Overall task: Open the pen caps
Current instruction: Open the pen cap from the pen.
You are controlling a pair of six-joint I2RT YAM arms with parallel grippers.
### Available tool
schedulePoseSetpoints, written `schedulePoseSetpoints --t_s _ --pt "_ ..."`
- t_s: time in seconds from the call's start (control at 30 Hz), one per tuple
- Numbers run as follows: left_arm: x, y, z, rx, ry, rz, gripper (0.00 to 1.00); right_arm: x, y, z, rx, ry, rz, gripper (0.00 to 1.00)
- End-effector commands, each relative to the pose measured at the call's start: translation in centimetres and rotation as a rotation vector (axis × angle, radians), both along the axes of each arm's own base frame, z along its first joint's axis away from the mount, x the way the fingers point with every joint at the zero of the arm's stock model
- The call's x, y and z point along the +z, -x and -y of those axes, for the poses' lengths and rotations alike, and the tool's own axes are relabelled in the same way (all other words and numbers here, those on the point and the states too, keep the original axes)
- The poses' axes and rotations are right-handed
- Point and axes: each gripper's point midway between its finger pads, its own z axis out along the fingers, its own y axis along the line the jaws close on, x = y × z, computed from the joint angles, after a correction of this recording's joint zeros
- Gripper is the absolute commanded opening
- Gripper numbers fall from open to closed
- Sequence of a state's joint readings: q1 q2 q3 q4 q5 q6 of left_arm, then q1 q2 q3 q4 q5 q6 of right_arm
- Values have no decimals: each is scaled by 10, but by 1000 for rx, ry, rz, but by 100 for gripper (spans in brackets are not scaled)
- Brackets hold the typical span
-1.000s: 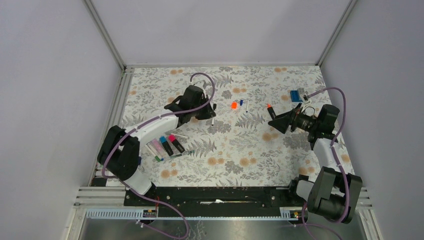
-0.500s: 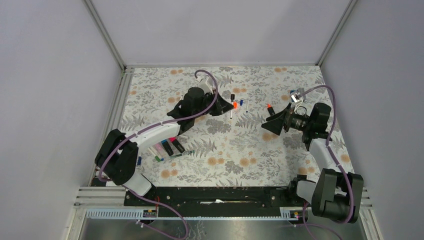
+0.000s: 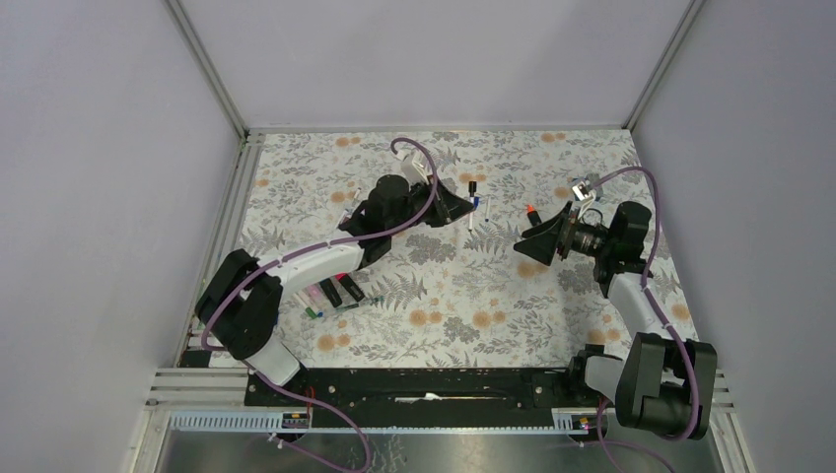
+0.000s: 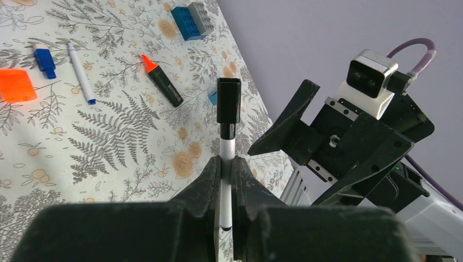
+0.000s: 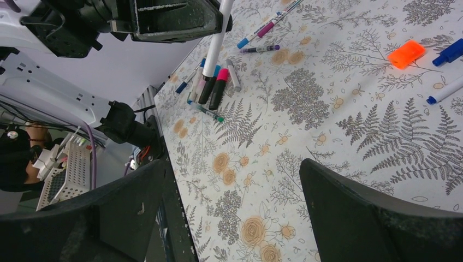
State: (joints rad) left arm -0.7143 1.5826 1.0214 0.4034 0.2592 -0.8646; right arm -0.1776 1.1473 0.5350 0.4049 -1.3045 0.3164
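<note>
Collision between the two arms is the largest hazard. Over the floral table [image 3: 473, 305] the left arm [image 3: 306, 254] reaches far toward the middle and the right arm [image 3: 636, 301] faces it, so the two wrists stand near each other with little room for a misjudged approach.

The left gripper [image 4: 225, 164] is clenched on a thin white pen [image 4: 226, 143], held up off the table. The pen's black cap [image 4: 228, 101] points to the back of the table, not at the right gripper [image 3: 527, 244], whose jaws gape fully, hold nothing and stand clear of the cap. If that gripper comes in off the pen's line, one finger would likely strike the cap sideways and swivel the pen in the pinch rather than bracket it.

The pinch sits on the smooth barrel, a little back from the cap. A hard straight pull could probably drag the whole pen out of the fingers instead of parting the cap. A bite that catches barrel as well as cap would lock the two together.

A cap that pops free suddenly could drop among the loose pieces below: the uncapped orange highlighter [image 4: 164, 84], the blue-tipped pen [image 4: 79, 68], the orange cap [image 4: 16, 84] and the blue cap [image 4: 43, 59]. The capped highlighters [image 5: 215, 87] lie near the left arm's base.
</note>
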Motion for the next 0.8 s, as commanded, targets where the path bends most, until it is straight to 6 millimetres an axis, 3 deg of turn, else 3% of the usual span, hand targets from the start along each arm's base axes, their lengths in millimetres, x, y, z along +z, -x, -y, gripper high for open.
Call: schedulePoseSetpoints --t_s 0.0,0.77 --pt "37 -1 15 -31 112 78 0 9 5 -6 50 -16 32 100" --pt "47 -3 44 -46 199 114 0 17 8 -16 76 -68 -26 100"
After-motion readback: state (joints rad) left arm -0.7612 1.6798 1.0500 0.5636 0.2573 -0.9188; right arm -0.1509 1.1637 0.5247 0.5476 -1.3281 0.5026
